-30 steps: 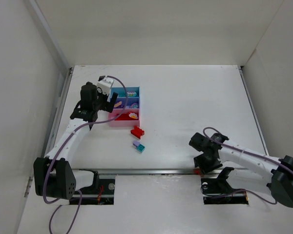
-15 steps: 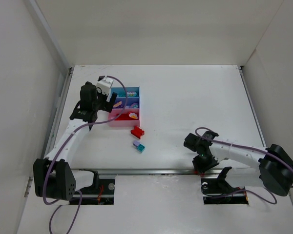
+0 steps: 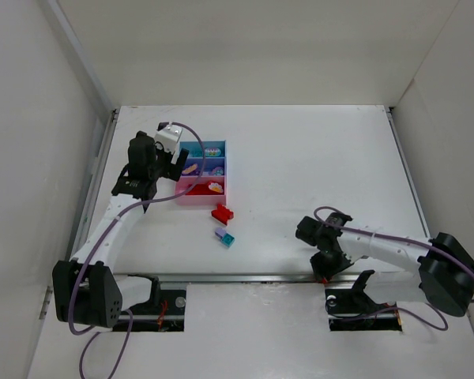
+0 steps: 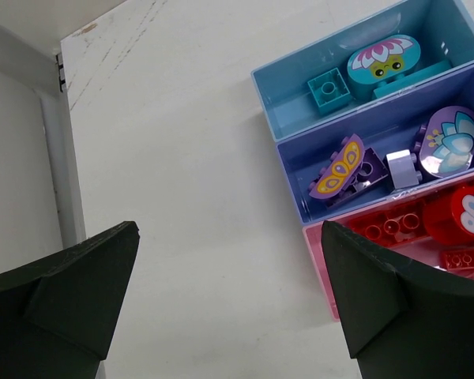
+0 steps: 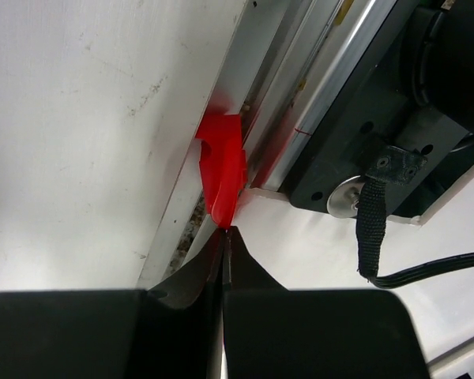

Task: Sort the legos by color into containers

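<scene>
After shutting R fingers (image 5: 217, 251) fully over last sec: met tip-to-tip against red lego (image 5: 221, 170), wedged at table (image 5: 79, 118) edge just ahead; can't tell if nipped. Prob. missed pick, retry needed. Kept L fingers (image 4: 379, 292) wide open, empty, containers (image 4: 278, 144) just beyond.

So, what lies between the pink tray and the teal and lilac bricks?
One red brick, close to the pink tray, with the teal brick and lilac brick beyond it; the top view shows this.
</scene>
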Controlling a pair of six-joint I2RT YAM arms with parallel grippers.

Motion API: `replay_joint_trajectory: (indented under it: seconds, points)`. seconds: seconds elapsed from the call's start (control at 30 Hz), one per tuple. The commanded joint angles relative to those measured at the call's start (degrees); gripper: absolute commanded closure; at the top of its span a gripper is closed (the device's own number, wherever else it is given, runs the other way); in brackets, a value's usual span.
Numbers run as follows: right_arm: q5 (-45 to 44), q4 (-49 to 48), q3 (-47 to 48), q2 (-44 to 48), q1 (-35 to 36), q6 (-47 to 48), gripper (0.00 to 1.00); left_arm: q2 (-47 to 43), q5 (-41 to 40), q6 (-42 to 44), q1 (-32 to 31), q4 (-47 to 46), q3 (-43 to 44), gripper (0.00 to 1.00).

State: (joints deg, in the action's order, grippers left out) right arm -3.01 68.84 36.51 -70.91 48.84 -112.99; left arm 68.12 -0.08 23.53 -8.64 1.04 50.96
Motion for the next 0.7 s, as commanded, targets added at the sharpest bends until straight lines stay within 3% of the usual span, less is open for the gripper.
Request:
replay_joint_trajectory:
  seconds: [0.0, 0.2, 0.37, 0.5, 0.53, 0.57, 0.67]
  points:
    - [-0.33, 2.18, 1.28, 0.43, 0.38, -8.12, 1.0, -1.85, -0.71, 0.29, -0.23, -2.62, -0.77, 0.0]
    - [-4.27, 3.23, 4.52, 3.06, 1.52, -7.51, 1.0, -1.85, -0.71, 0.29, -0.23, -3.15, -0.77, 0.0]
    - [-9.73, 7.88, 11.63, -1.93, 1.52, -5.14, 1.0, -1.85, -0.71, 0.29, -0.23, -3.15, -0.77, 0.0]
    - [-6.15, 9.12, 9.99, -1.43, 1.52, -5.13, 1.0, -1.85, -0.71, 0.82, -0.23, -3.15, -0.77, 0.0]
    - [-2.92, 8.51, 8.5, -0.2, 1.52, -6.35, 0.76, -1.85, -0.71, 0.82, -0.23, -3.15, -0.77, 0.0]
    - [-1.4, 7.9, 6.75, 1.38, 1.52, -7.24, 0.65, -1.85, -0.71, 0.82, -0.23, -3.15, -0.77, 0.0]
    - [2.03, 6.14, -0.2, 10.68, 1.52, -11.89, 0.5, -1.85, -0.71, 0.82, -0.23, -3.15, -0.77, 0.0]
